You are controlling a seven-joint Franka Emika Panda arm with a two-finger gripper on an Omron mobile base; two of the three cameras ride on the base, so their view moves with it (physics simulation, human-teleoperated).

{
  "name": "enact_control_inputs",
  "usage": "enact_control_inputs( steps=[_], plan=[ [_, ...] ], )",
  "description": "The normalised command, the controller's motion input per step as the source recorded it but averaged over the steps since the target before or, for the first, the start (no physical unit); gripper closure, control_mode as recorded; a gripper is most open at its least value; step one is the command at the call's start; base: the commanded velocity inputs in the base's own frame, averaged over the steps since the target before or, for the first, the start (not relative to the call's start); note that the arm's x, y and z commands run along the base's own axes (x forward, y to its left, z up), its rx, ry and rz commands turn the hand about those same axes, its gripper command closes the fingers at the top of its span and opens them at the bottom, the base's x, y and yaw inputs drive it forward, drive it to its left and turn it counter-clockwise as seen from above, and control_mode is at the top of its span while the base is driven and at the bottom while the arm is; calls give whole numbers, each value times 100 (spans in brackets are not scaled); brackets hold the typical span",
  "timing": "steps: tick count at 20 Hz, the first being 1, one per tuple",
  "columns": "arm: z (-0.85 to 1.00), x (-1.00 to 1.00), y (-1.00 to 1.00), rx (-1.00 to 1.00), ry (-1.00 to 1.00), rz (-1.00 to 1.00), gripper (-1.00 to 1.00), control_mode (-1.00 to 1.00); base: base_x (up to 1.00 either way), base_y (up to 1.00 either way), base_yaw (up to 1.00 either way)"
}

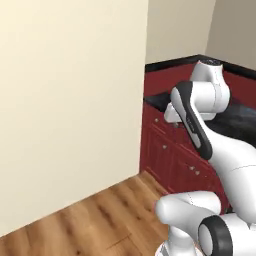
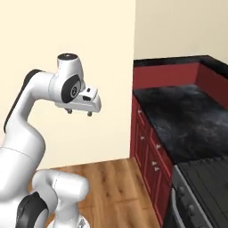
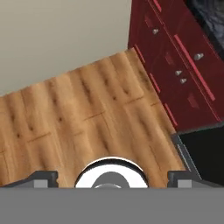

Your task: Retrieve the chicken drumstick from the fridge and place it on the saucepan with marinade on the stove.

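Wide-open and empty, the claw (image 2: 79,112) hung over bare wooden floor (image 2: 107,187) in the right base view, well left of the dark tabletop (image 2: 182,120) and stove (image 2: 205,187). From the hand view, red cabinets (image 3: 175,65) edged the floor's right side.

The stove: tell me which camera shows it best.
The right base view shows the stove best: its black ridged top, steel front and round knobs fill the lower right corner, beside the dark counter. The hand view catches just a dark corner with a grey edge. In the left base view I cannot pick it out behind the arm.
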Motion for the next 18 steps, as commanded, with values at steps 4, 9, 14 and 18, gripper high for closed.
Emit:
enact_control_inputs(
  steps=[4,9,14,18],
  plan=[
    [0,0,0,0,0,0,-100,100,0,0,99],
    [0,0,0,0,0,0,-100,100,0,0,100],
    [0,0,0,0,0,0,-100,100,0,0,100],
    [0,0,0,0,0,0,-100,100,0,0,99]
  ],
)
